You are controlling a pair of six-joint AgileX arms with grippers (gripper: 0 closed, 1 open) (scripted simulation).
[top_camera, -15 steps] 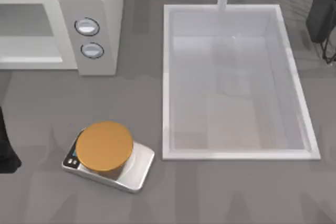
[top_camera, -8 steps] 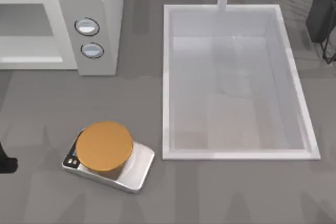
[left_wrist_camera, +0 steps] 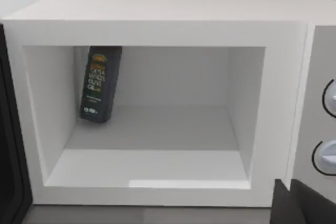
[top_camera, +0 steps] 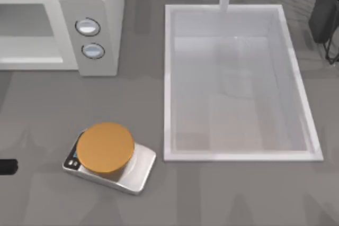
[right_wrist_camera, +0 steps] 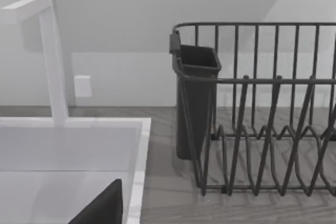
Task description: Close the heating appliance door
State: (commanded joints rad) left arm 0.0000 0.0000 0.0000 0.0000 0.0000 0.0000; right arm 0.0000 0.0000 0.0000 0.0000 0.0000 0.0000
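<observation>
A dark part of the left gripper (top_camera: 6, 166) is seen at the far left edge of the table in the top view, near the front; a dark corner of it is also caught in the left wrist view, before the appliance's knob panel; whether its fingers are spread or closed cannot be told, and nothing is seen to be held. From that arm the heating appliance (left_wrist_camera: 157, 14) is faced squarely; its cavity is seen wide open, with a dark bottle (left_wrist_camera: 100, 85) leaning upright against the back corner of the cavity. The door (left_wrist_camera: 9, 145) is glimpsed as a dark-framed panel standing edge-on beside the open front, on the side away from the knobs (left_wrist_camera: 329, 157); it is judged to be swung fully out, its long axis running out from the appliance toward the table's front.

In the top view the appliance is placed at the back left of the table, with a silver scale (top_camera: 110, 157) in front of it; the sink (top_camera: 167, 78) lies to the right.

The left arm is judged much the nearer; the door lies outward of it to the left, so a push toward the knobs would be called for.

The right arm is parked at the far right, by a dish rack (right_wrist_camera: 262, 108).
</observation>
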